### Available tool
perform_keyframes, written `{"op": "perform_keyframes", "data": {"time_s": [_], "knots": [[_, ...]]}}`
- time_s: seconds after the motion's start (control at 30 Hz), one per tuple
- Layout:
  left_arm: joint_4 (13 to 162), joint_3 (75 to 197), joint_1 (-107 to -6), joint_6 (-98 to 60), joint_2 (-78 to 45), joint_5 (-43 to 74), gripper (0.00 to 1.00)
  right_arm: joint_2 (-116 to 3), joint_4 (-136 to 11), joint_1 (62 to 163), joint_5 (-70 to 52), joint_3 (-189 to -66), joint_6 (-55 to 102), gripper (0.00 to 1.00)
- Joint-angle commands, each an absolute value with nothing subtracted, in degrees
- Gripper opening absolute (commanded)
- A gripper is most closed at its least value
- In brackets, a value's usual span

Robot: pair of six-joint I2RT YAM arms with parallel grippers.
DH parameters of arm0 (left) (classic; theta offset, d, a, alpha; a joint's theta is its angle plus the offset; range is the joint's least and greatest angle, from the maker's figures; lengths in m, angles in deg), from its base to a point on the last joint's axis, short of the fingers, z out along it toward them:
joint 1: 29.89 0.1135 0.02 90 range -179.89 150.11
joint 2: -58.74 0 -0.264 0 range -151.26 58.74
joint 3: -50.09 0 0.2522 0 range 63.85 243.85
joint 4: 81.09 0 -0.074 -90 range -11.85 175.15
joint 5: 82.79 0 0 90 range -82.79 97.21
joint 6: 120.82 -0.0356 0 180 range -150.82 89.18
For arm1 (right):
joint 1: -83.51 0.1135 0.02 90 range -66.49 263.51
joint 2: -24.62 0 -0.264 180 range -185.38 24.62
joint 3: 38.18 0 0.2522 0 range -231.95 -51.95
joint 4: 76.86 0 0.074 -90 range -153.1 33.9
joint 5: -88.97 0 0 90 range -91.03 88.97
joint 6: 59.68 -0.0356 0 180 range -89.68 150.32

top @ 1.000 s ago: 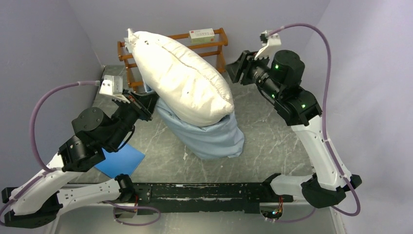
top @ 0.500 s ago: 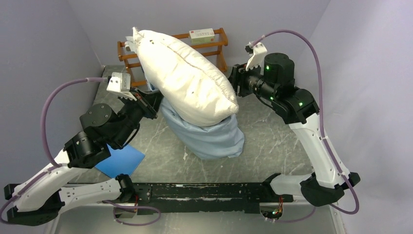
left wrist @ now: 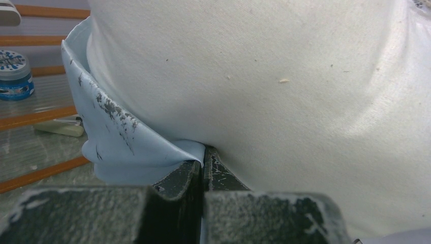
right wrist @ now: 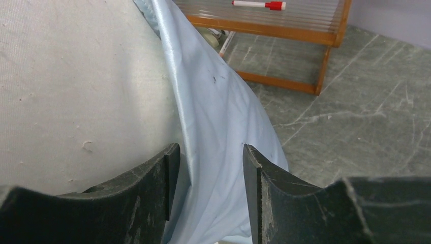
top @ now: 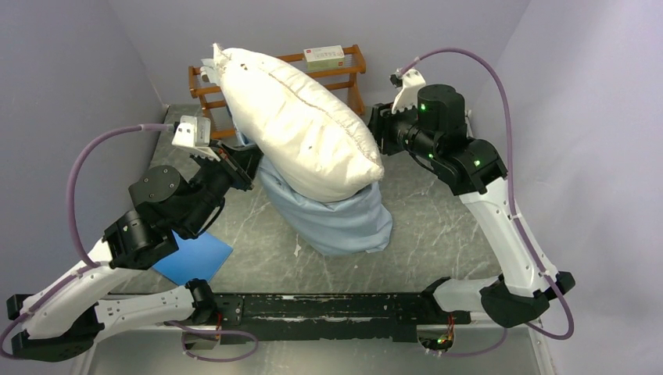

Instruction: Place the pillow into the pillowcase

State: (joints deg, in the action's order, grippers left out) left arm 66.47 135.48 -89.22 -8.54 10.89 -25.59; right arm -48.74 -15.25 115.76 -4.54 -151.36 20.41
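The big white pillow [top: 297, 133] stands tilted, its lower end inside the light-blue pillowcase [top: 344, 223], which bunches on the table beneath it. My left gripper [top: 249, 160] is at the pillow's left side. In the left wrist view it [left wrist: 204, 157] is shut on the pillowcase's rim [left wrist: 117, 142], pressed against the pillow [left wrist: 284, 76]. My right gripper [top: 377, 129] is at the pillow's right side. Seen from the right wrist, its jaws [right wrist: 209, 152] stand open around a fold of the pillowcase [right wrist: 213, 117], with the left finger against the pillow [right wrist: 76, 86].
A wooden rack [top: 352, 70] stands behind the pillow with a white box [top: 324, 55] on top, a red marker [right wrist: 259, 5] on a shelf and a blue-lidded jar [left wrist: 15, 76]. A flat bright-blue rectangle [top: 194, 256] lies by the left arm.
My right gripper has moved down at the pillow's right side. The left arm moved a little right with the pillowcase rim, and the pillow shifted slightly right.
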Motion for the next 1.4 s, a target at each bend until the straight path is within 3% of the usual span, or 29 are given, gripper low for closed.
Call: {"op": "perform_keyframes", "data": {"time_s": [0.0,0.27,0.47,0.67,0.93,1.17,1.37], "knots": [[67.7,137.3,-89.2,-8.7,10.9,-24.2,0.05,-48.4,-17.9,115.7,-8.0,-149.1,20.3,0.52],[69.4,136.1,-89.2,-8.7,11.1,-23.6,0.05,-53.7,-20.5,115.7,-12.6,-150.4,20.5,0.50],[70.7,136.7,-89.2,-9.8,10.2,-22.5,0.05,-60.0,-18.1,115.7,-11.7,-157.5,20.8,0.42],[71.6,136.7,-89.2,-10.2,9.9,-21.2,0.05,-61.9,-17.9,115.8,-5.5,-159.6,20.7,0.00],[74.1,142.0,-89.2,-8.9,6.2,-19.6,0.05,-54.0,-28.9,115.8,-2.8,-161.4,13.8,0.00],[84.2,154.0,-89.2,-5.4,-2.2,-8.2,0.05,-37.1,-64.7,115.8,-5.8,-146.5,-1.6,0.00],[91.0,153.9,-89.2,6.1,-4.4,4.7,0.05,-44.5,-57.9,115.8,3.7,-162.4,1.2,0.00]]}}
